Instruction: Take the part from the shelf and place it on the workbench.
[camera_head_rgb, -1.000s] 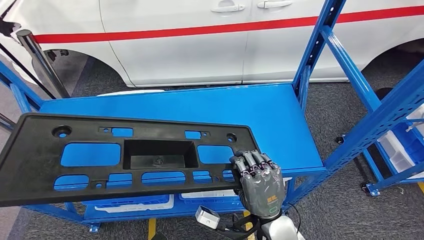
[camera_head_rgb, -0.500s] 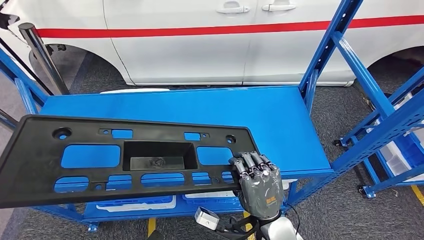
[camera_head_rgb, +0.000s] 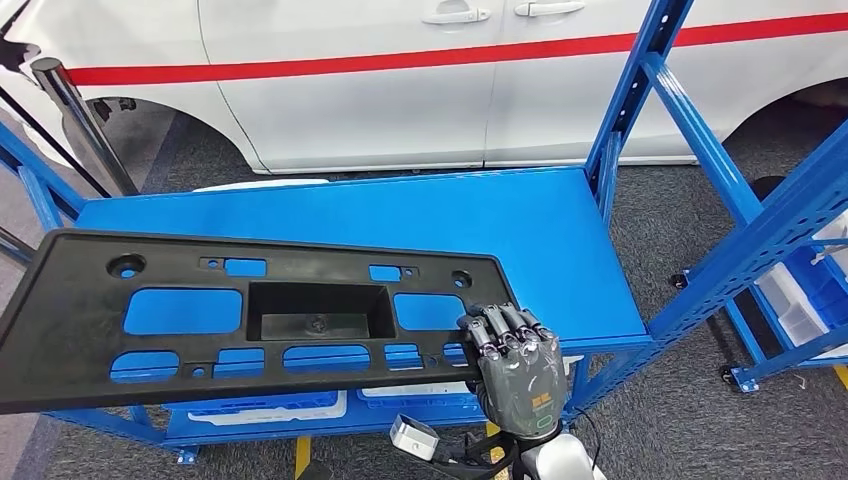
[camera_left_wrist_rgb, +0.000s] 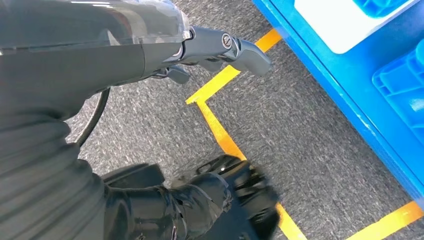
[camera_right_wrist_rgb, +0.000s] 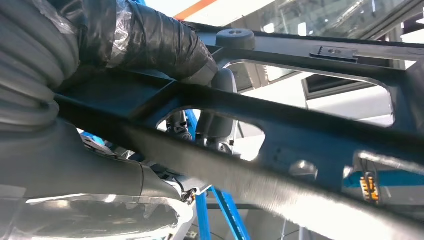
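Observation:
The part is a long black plastic panel (camera_head_rgb: 60, 330) with several cut-outs and a box-shaped recess in its middle. My right hand (camera_head_rgb: 515, 355) grips its right end from below, fingers curled over the near edge. The panel hangs roughly level over the front of the blue workbench top (camera_head_rgb: 500, 220), its left end jutting past the bench's left side. In the right wrist view the panel's ribs (camera_right_wrist_rgb: 300, 125) run across, with the right hand (camera_right_wrist_rgb: 150, 40) wrapped over one. My left hand (camera_left_wrist_rgb: 125, 55) hangs over the grey floor and holds nothing.
A white car with a red stripe (camera_head_rgb: 400, 80) stands behind the bench. Blue rack uprights (camera_head_rgb: 640, 90) rise at the right, with more racking and bins (camera_head_rgb: 800, 300) beyond. Blue and white bins (camera_head_rgb: 270, 405) sit on the lower shelf. Yellow floor tape (camera_left_wrist_rgb: 220, 135) runs by the bench.
The whole picture swayed slightly and came back, so the camera moved. The panel and my right hand keep the same place over the bench.

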